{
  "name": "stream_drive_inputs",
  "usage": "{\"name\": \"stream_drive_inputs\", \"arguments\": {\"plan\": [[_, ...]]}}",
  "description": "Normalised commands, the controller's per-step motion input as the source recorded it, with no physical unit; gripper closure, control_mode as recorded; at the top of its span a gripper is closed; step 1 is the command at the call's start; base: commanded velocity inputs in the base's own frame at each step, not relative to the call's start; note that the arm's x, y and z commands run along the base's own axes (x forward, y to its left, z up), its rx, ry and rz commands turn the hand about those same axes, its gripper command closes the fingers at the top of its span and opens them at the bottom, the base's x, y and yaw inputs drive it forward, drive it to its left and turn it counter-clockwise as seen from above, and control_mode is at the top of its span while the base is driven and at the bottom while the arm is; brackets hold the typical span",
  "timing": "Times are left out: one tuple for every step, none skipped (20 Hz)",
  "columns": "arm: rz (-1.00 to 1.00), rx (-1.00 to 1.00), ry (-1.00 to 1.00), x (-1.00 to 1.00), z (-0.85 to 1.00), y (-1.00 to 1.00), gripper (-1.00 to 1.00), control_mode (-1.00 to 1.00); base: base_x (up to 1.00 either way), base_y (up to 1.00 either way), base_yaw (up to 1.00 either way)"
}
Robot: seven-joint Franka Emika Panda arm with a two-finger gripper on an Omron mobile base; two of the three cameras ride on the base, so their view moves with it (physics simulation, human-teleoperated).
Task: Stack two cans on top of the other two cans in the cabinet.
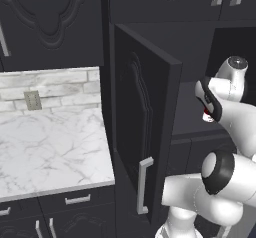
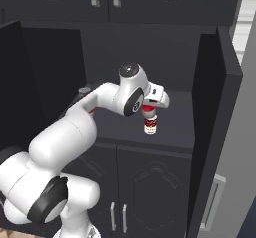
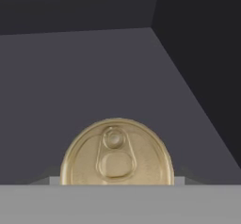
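**At a can above the cabinet shelf**

Above the shelf [image 2: 175, 127] inside the open cabinet [image 2: 215, 107], the pincer [image 2: 150, 115] is at the upper of two upright cans, one above the other. The lower can stands on the shelf near its front edge, and the hand view looks down on the upper can's gold pull-tab lid [image 3: 116, 152]. Whether the pincer grips the upper can cannot be told. Left of the cabinet door [image 1: 142, 132] lies a marble countertop [image 1: 50, 147].
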Motion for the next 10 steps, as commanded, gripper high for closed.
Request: {"name": "stream_drive_inputs", "arguments": {"plan": [[0.00,0.00,0.00,0.00,-0.08,-0.11,1.00,-1.00,0.00,0.00,0.00],[0.00,0.00,0.00,0.00,-0.09,-0.09,1.00,-1.00,0.00,0.00,0.00],[0.00,0.00,0.00,0.00,-0.10,-0.09,1.00,-1.00,0.00,0.00,0.00],[0.00,0.00,0.01,0.00,-0.12,-0.10,1.00,-1.00,0.00,0.00,0.00],[0.00,0.00,0.01,0.00,-0.15,-0.09,1.00,-1.00,0.00,0.00,0.00],[0.00,0.00,0.00,0.00,-0.14,-0.03,1.00,-1.00,0.00,0.00,0.00],[0.00,0.00,0.00,0.02,-0.14,-0.01,1.00,-1.00,0.00,0.00,0.00],[0.00,0.00,0.00,0.05,-0.12,0.00,1.00,-1.00,0.00,0.00,0.00],[0.00,0.00,0.00,0.08,-0.11,0.00,1.00,-1.00,0.00,0.00,0.00],[0.00,0.00,0.00,0.08,-0.10,0.00,1.00,-1.00,0.00,0.00,0.00]]}}
